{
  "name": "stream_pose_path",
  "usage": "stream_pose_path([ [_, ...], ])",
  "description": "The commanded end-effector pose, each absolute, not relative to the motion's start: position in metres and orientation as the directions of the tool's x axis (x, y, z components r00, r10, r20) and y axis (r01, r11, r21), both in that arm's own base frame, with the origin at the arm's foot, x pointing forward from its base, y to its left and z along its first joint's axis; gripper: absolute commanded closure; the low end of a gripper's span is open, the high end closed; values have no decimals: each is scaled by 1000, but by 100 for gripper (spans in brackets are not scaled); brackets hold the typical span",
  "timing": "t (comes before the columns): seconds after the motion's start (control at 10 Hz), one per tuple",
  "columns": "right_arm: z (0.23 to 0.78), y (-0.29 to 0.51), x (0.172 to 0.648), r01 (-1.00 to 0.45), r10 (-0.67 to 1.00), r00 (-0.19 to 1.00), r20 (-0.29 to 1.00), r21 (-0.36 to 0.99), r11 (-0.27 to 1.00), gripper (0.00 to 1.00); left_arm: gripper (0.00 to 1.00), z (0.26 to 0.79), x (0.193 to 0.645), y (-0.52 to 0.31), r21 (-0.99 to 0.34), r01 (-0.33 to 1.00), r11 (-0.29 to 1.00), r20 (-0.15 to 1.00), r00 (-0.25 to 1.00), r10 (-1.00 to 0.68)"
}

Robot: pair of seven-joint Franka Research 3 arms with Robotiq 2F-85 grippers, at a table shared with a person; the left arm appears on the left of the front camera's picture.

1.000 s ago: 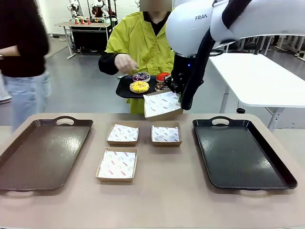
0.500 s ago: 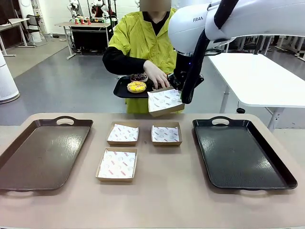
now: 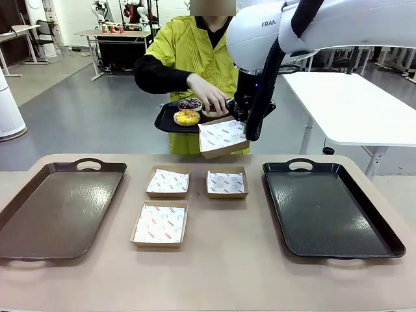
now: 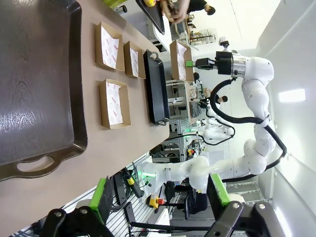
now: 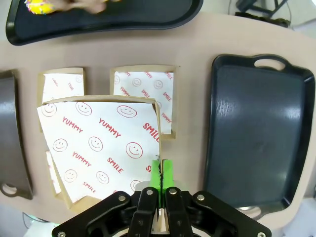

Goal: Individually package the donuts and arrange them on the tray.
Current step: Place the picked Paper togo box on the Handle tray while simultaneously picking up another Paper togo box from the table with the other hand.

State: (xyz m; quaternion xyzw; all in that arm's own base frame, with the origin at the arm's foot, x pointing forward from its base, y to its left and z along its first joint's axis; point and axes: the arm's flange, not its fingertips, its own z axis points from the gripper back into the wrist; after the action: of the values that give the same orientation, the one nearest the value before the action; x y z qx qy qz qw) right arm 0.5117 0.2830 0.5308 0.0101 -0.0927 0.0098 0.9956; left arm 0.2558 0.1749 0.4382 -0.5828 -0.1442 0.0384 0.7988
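Note:
A yellow-iced donut and a dark speckled donut lie on a small black tray that the person holds beyond the table's far edge. The person's hand covers the tray's right part. My right gripper is shut on the right edge of a paper-lined box, held tilted in the air just below that tray. In the right wrist view the right gripper pinches the box, with the yellow donut at the top. My left gripper stands open, holding nothing, off to the side of the table.
Three paper-lined boxes sit mid-table. A brown tray lies at the left and a black tray at the right. A white table stands behind at the right.
The person's hand has come down onto the small tray's right side, covering the donuts there. My right gripper has shifted the box slightly. A passer-by at the left has gone.

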Motion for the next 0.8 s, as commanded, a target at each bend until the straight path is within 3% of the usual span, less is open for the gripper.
stream_pose_path([
  [0.0,529,279,508,-11,6,983,182,23,1000,100,0,438,255,175,-943,136,303,212,949,234],
  [0.7,529,279,508,-11,6,983,182,23,1000,100,0,438,255,175,-943,136,303,212,949,234],
])
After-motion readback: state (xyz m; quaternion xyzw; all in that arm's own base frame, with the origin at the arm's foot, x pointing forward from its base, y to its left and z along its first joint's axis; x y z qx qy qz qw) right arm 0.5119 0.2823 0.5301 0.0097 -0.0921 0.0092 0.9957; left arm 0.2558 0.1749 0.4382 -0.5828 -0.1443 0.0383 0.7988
